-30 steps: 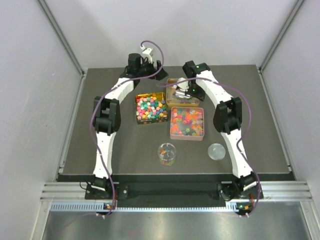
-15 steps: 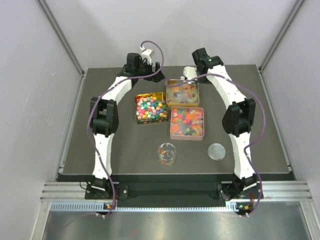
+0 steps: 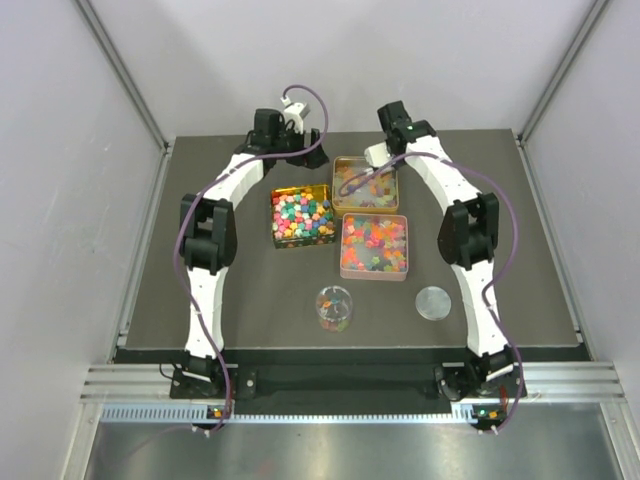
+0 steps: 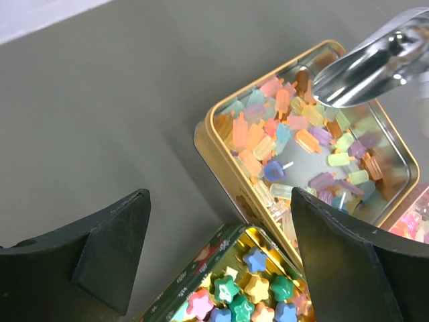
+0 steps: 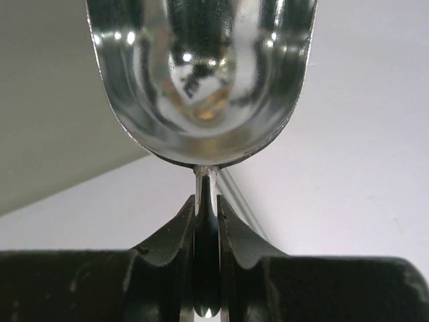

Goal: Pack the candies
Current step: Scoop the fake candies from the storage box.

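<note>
From above, the far-stretched right claw [image 3: 376, 156] hovers at the far tin's [image 3: 336, 172] back edge, candies [image 3: 366, 184] just below and nearward; the left wrist view has the left claw [image 4: 221, 208] released beside that tin, scoop [image 4: 372, 64] slanting over its corner; the right wrist view shows fingers [image 5: 175, 236] clenched on the scoop's handle

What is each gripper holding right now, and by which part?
The right gripper pinches a metal scoop by its thin handle, just behind the bowl. The left gripper is open and holds nothing.
</note>
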### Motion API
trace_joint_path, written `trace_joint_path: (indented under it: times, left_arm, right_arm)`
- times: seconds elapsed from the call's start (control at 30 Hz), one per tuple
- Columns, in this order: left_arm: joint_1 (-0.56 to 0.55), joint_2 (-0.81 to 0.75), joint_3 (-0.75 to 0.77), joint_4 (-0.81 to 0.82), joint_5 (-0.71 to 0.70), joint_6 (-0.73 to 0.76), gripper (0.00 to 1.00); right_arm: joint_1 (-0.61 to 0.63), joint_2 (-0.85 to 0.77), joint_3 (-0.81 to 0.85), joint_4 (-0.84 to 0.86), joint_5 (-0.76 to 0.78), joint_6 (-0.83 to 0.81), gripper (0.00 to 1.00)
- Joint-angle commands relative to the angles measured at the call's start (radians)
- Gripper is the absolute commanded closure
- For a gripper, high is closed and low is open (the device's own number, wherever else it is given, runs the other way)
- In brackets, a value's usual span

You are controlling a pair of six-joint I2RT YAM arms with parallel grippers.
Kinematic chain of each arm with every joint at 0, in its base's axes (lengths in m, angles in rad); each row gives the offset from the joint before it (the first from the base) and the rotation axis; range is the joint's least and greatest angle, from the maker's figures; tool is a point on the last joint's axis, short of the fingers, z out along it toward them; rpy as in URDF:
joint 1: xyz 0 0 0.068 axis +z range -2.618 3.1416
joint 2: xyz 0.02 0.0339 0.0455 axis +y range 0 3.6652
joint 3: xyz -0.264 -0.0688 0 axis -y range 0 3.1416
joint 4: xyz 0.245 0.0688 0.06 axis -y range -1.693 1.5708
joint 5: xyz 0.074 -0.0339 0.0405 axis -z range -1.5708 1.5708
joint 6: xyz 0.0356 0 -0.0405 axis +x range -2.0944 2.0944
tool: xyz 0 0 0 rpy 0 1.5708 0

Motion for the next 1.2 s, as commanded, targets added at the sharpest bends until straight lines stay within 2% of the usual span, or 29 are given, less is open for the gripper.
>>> trace_joint_path:
  times: [0.0,0.13,0.37,0.67,0.87,1.17]
  left_arm:
    - [0.005,-0.09,-0.043,0.04,0.028,0.001,0.11]
    - [0.004,-0.103,-0.072,0.059,0.041,-0.015,0.11]
    - [0.005,-0.114,-0.109,0.082,0.062,-0.032,0.11]
    - [0.005,-0.116,-0.111,0.094,0.08,-0.038,0.11]
    - [0.005,-0.116,-0.114,0.111,0.085,-0.058,0.11]
    - [0.005,-0.16,-0.181,0.117,0.091,-0.052,0.11]
  right_arm:
    - [0.01,0.031,0.0,0.087,0.109,-0.153,1.0]
    - [0.016,0.071,0.003,0.168,0.158,-0.221,1.0]
    - [0.034,0.114,0.013,0.202,0.209,-0.258,1.0]
    - [0.091,0.084,-0.082,0.332,0.259,-0.308,1.0]
    - [0.114,0.081,-0.124,0.349,0.276,-0.336,1.0]
    - [0.123,0.073,-0.129,0.297,0.209,-0.266,1.0]
